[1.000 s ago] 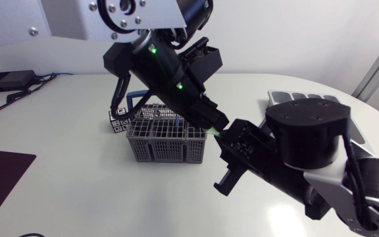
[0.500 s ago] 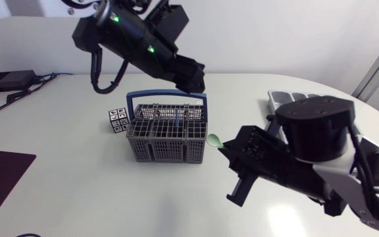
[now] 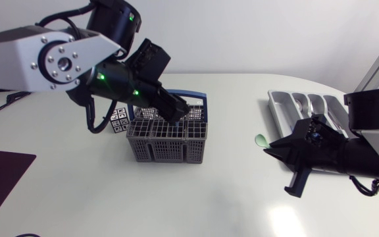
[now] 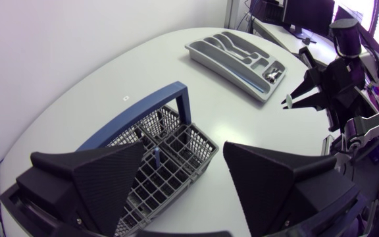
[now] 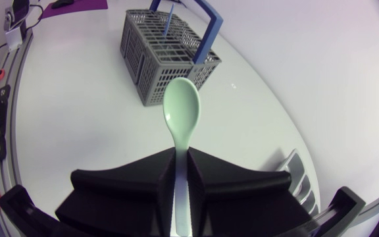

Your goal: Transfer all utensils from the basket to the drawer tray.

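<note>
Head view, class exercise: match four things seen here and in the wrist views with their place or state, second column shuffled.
1 green spoon
2 basket
3 drawer tray
4 left gripper

A open, above the basket
B solid grey, long shallow compartments
C clamped in the right gripper
D grey mesh, blue-handled

Pairs: 1-C, 2-D, 3-B, 4-A

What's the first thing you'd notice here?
The mint-green spoon sticks out of the right gripper, pinched by its handle, beside the grey drawer tray. The left gripper hangs over the grey basket, fingers wide open, with a blue utensil standing inside the basket.
</note>
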